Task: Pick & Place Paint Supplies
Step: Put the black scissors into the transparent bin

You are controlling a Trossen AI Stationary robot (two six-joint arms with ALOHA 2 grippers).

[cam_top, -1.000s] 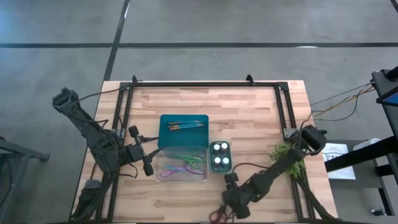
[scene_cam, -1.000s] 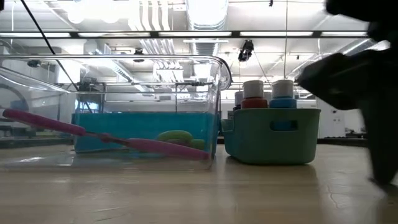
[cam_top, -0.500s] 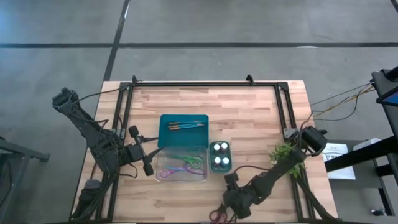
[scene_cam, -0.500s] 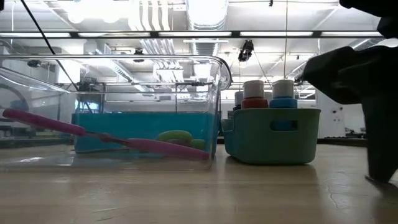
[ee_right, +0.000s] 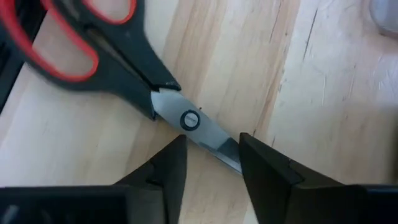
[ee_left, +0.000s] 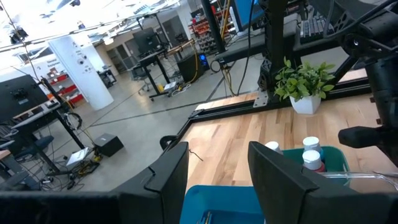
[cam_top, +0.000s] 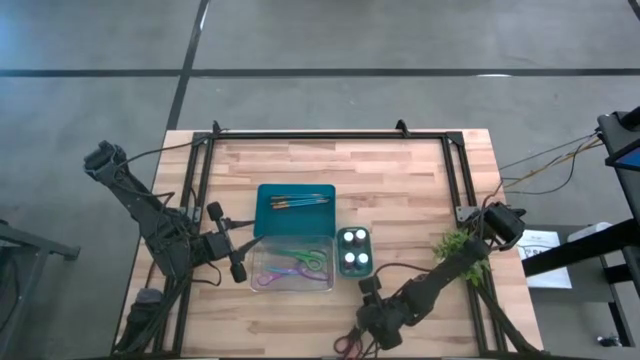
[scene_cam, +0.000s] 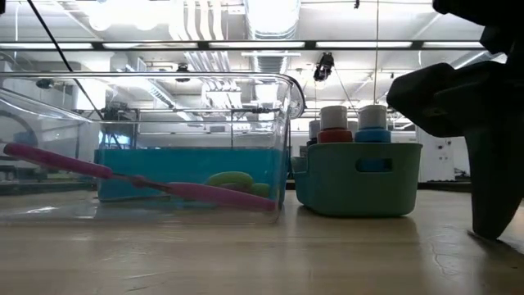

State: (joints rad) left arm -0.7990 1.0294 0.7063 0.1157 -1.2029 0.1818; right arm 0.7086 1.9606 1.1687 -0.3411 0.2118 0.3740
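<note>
Right gripper (ee_right: 211,152), seen from its wrist: the two dark fingers (ee_right: 165,168) are set a narrow gap apart, one on each side of the blade of a pair of scissors with red-and-black handles (ee_right: 93,53) lying flat on the wooden table (ee_right: 323,93). Whether the pads already touch the blade cannot be told; nothing is lifted. The pivot screw lies just beyond the fingertips, and the handles are cut off by the frame edge.

In the high view the right gripper (cam_top: 372,322) is placed near the 6 o'clock edge of the table (cam_top: 400,170), with the scissors' handles (cam_top: 345,347) only partly visible at about 7 o'clock from it, half hidden at the table edge. At 12 o'clock from the gripper the small teal bin (cam_top: 354,252) is found, with white-capped paint bottles (cam_top: 354,236) standing inside; their colours are hard to make out from above. At 10 o'clock the clear container (cam_top: 292,268) is seen, holding green-handled scissors (cam_top: 305,260) and purple-handled scissors (cam_top: 268,279). Beyond it, the teal tray (cam_top: 295,209) carries thin brushes (cam_top: 302,201). A leafy potted plant stands at 2 o'clock.

Left gripper (cam_top: 226,252): held beside the clear container at its 9 o'clock side, fingers parted, nothing between them.

In the low view the right arm (scene_cam: 483,123) appears only as a dark silhouette.
</note>
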